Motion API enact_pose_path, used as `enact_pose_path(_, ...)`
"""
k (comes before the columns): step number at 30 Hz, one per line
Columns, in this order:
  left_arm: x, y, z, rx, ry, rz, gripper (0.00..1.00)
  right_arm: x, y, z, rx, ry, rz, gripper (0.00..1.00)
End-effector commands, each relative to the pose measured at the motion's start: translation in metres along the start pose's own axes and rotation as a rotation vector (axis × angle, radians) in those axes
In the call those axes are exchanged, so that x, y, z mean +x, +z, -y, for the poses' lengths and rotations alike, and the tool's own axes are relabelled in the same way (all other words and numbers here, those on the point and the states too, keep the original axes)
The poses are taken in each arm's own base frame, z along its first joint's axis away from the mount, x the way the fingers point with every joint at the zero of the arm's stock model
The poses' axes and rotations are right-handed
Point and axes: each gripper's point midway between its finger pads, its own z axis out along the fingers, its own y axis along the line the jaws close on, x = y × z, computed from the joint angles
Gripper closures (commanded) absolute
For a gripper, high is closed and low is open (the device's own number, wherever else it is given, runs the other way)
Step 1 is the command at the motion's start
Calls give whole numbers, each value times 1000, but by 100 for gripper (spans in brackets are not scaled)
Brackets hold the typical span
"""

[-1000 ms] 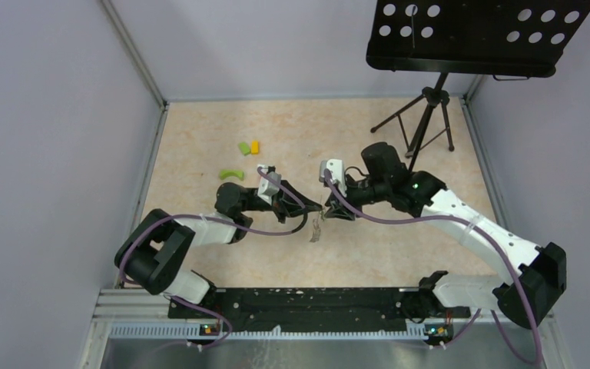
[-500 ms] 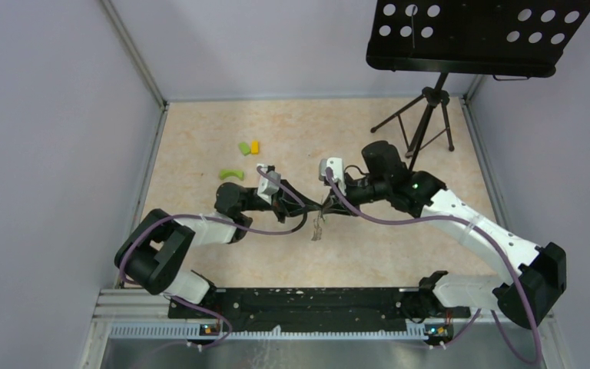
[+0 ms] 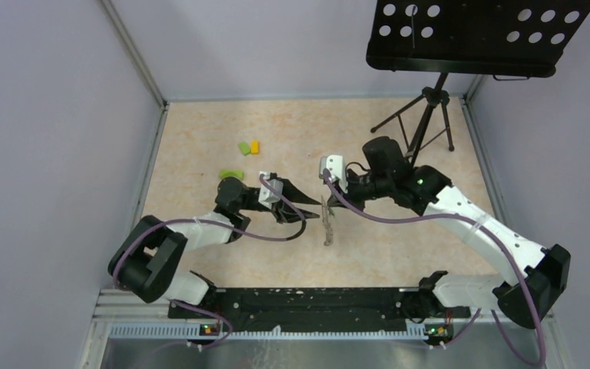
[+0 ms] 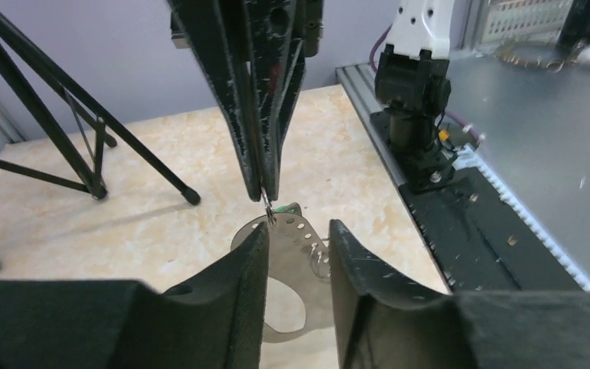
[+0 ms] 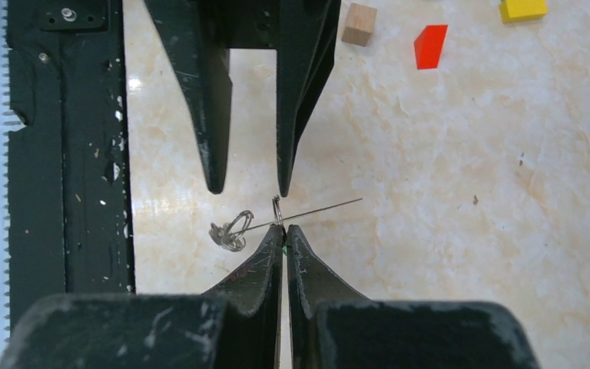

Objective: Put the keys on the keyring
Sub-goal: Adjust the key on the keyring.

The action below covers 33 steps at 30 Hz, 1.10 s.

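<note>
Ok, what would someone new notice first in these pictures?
Mid-table, the right gripper is pinched shut on dangling silver keys, tip to tip with the open left gripper. After that, the black perforated music stand on its tripod looms at the far right corner.

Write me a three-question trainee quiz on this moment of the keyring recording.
1. True or false: the left gripper has its jaws shut.
2. What hangs from the right gripper? A) a spoon B) keys C) a cup
3. Fill in: in the right wrist view, the block nearest the tan cube is ___ in colour.
Key: 1 false; 2 B; 3 red.
</note>
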Motion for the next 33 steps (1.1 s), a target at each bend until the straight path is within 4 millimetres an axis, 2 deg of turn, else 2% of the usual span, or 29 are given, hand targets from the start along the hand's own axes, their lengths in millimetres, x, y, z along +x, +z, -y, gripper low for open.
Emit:
enact_pose_path(1, -4, -2, 2, 99, 239, -66, 54, -4, -9, 7, 65, -55, -25, 100)
enact_pose_path(6, 10, -8, 8, 222, 491, -136, 38, 5, -5, 2, 71, -61, 5, 100)
enact_pose_path(9, 31, -19, 16, 304, 659, -221, 32, 9, -1, -5, 50, -77, 37, 100)
enact_pose_path(15, 42, -32, 25, 328, 845, -270, 31, 10, 6, -21, -29, -89, 93, 100)
enact_pose_path(28, 54, -42, 31, 328, 878, -326, 32, 12, 8, -21, -19, -100, 107, 100)
enact_pose_path(31, 52, -39, 28, 307, 800, -322, 34, 12, 11, -19, -17, -99, 100, 100)
enact_pose_path(33, 48, -35, 23, 270, 688, -318, 41, 12, 13, -18, -14, -109, 90, 100)
